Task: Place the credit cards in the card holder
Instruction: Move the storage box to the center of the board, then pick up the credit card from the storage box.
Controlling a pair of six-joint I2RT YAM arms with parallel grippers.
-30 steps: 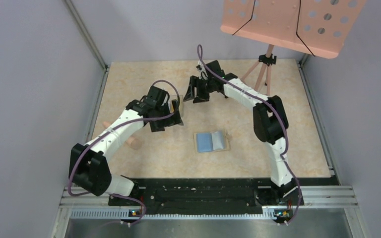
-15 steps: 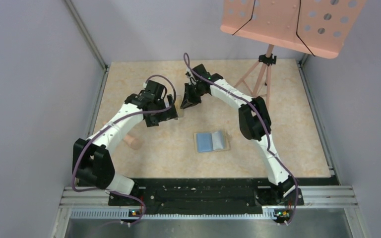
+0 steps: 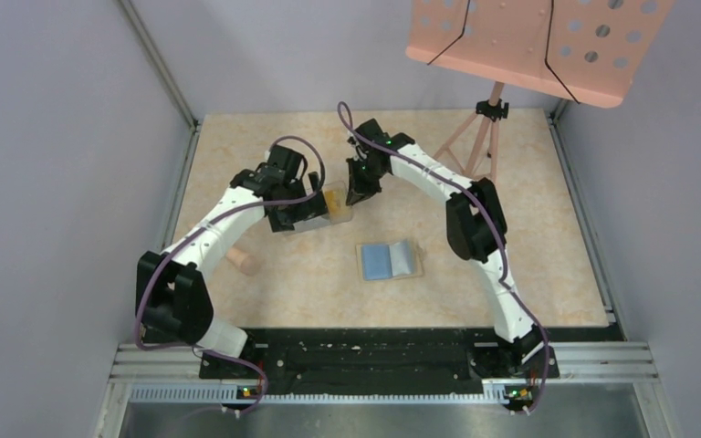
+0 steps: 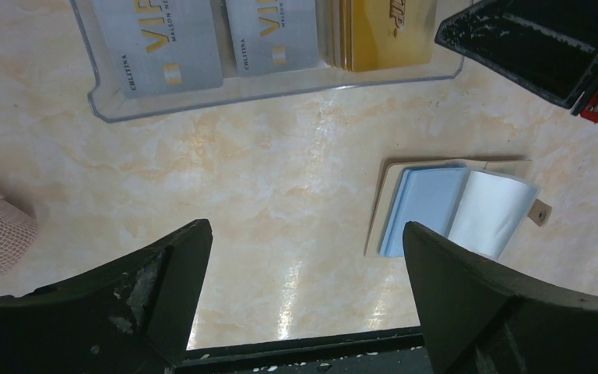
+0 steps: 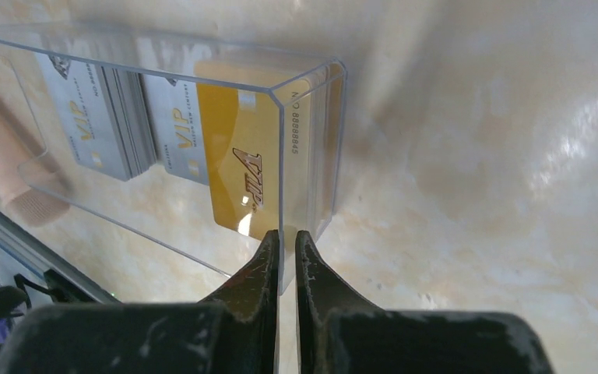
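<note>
lying flat in the clear box point(image 3: 315, 222), the credit cards point(image 5: 241, 175) have not yet been taken out: gold cards point(image 4: 385, 31) fill the right-hand compartment and silver-white cards point(image 4: 163, 39) fill the other two. the card holder point(image 3: 389, 261) lies open on the worktop point(image 3: 529, 246), light blue side up, nearer than the box and a little to its right, well apart from it, with no card in it that can be seen.

the step in hand looks like getting hold at the gold end of the box. the right gripper point(image 5: 286, 238) has its jaws pressed together on the thin clear wall at that corner, seemingly pinching the box, not a card. the left gripper point(image 4: 304, 230) hangs above the worktop on the near-left side of the box, jaws spread wide and holding nothing.

the next move probably calls for one card to be singled out from the tight gold stack, with the box kept from sliding or tipping, then carried to the open holder.

a pinkish roll point(image 3: 242, 262) lies to the near left, clear of the route. a salmon perforated board point(image 3: 538, 41) on a tripod stands at the far right. the box walls themselves are the main hindrance.
</note>
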